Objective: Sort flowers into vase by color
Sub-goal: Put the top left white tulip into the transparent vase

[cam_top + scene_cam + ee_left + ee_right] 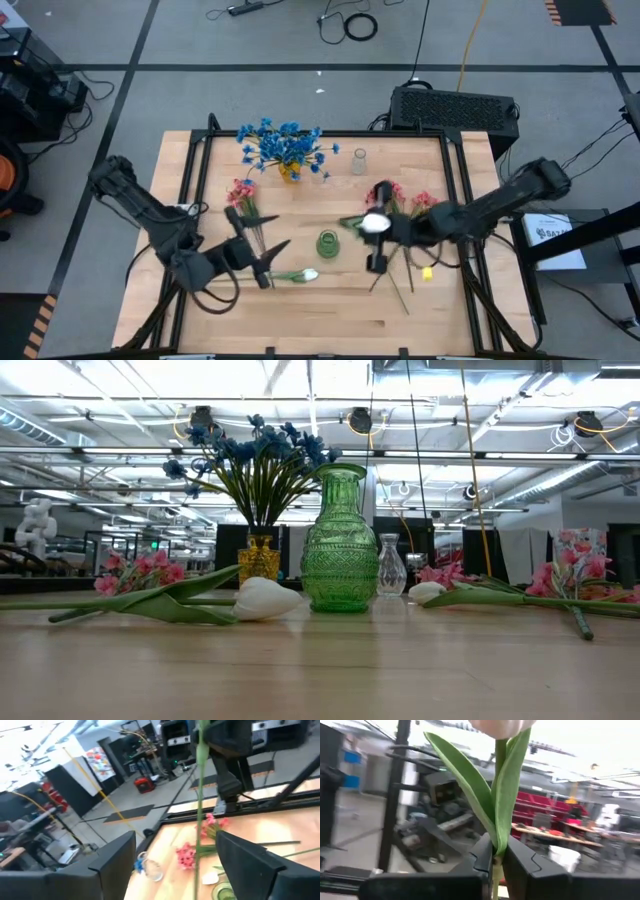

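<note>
Many blue flowers (pixel 283 146) in yellow vase (pixel 258 557)

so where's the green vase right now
The green vase stands mid-table in the high view, between the two grippers, with the clear vase behind it.

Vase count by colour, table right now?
yellow vase: 1
green vase: 1
clear vase: 1
Total: 3
</note>
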Robot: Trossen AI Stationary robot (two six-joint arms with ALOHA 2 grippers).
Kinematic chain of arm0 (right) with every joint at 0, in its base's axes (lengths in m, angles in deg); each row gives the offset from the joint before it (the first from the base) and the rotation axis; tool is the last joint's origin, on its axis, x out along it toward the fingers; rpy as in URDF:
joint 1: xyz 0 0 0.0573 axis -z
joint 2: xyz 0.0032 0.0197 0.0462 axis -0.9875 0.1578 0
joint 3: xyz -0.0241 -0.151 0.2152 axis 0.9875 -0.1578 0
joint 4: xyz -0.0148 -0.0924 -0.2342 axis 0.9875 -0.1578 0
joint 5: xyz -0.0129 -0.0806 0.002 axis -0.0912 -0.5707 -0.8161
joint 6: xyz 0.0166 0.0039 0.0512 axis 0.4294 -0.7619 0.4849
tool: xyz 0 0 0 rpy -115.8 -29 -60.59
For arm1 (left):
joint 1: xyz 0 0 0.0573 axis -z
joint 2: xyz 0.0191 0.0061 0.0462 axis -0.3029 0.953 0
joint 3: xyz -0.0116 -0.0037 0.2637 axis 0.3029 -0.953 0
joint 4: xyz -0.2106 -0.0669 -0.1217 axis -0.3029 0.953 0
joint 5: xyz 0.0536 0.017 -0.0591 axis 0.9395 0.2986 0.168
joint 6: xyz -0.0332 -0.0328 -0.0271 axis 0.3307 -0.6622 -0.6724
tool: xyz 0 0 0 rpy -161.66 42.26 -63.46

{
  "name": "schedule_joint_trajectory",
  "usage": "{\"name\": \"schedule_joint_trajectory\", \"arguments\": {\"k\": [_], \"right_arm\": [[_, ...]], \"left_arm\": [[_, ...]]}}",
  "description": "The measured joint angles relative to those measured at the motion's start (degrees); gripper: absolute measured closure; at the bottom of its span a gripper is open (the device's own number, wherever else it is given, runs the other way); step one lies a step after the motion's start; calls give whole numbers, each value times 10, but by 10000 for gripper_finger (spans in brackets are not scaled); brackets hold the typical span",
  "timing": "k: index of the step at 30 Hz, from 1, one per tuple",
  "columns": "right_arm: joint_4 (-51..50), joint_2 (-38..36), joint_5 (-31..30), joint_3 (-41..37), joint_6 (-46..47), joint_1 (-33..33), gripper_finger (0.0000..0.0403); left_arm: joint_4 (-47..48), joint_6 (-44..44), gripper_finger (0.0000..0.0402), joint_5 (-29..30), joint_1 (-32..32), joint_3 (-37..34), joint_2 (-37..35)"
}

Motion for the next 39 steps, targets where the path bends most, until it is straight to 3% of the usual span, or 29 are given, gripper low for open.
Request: {"name": "schedule_joint_trajectory", "arguments": {"k": [8,12,16,22,26,28,34,39], "right_arm": [[-191,-173,-71,0,-52,37,380],[-277,-241,-75,0,-44,92,380],[-328,-269,-115,0,-2,172,380],[-292,-224,-167,9,82,278,380],[-359,-159,-166,69,87,312,380],[-402,-120,-152,108,94,325,380],[-561,-23,-138,205,168,359,380],[-569,24,-140,213,205,368,380]], "left_arm": [[86,78,121,58,1,0,-12],[122,75,121,57,-24,0,-12],[140,61,121,45,-59,0,-12],[139,75,121,-112,-149,0,-11],[146,75,121,-259,-211,0,-11],[156,75,121,-304,-233,0,-11],[223,55,121,-321,-262,0,-12],[255,46,121,-322,-263,0,-25]]}}
